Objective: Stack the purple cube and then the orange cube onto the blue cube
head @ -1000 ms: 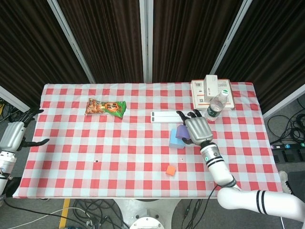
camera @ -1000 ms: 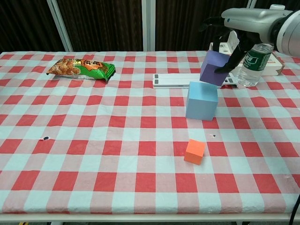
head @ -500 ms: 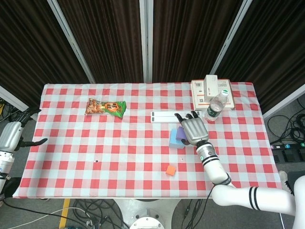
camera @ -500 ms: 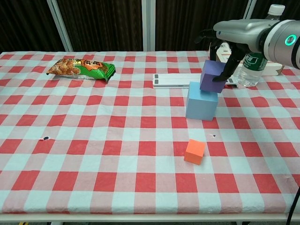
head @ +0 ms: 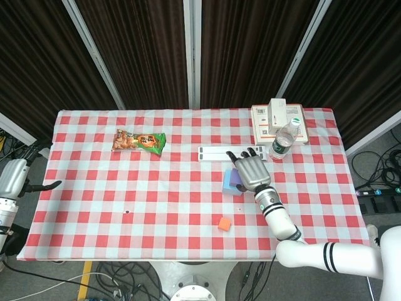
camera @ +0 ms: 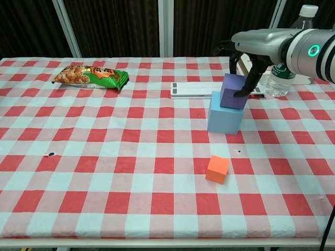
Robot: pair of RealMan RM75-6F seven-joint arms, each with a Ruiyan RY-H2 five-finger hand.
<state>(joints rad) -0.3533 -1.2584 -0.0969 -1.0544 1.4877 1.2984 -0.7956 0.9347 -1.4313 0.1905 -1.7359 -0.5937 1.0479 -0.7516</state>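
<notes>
A: Chest view shows the stack from the side. The purple cube [camera: 233, 91] sits on the blue cube [camera: 225, 112], offset toward the blue cube's right rear edge. The right hand [camera: 249, 47] arches over it, fingers [camera: 246, 83] down the cube's right face and others behind; it grips the purple cube.

B: Head view hides part of that. The right hand [head: 252, 169] covers the stack's right side from above; much of the purple cube [head: 237, 178] and the left and front of the blue cube [head: 229, 182] show.

A: Orange cube [camera: 217, 169] lies alone on the tablecloth [camera: 104, 172], in front of the blue cube and well apart from it. In the head view the orange cube [head: 222, 224] lies near the front table edge.

B: Left hand [head: 15, 179] shows only in the head view, off the table's left edge, fingers apart, holding nothing.

A: Behind the stack: white strip [camera: 194, 89], just beside the blue cube's rear. Water bottle [camera: 282, 65] stands near the right hand; white box [head: 279, 122] behind it at the far edge.

B: Snack bag [camera: 91, 76] far left rear, well apart from everything. Open cloth lies across the whole left and front, around the orange cube.
</notes>
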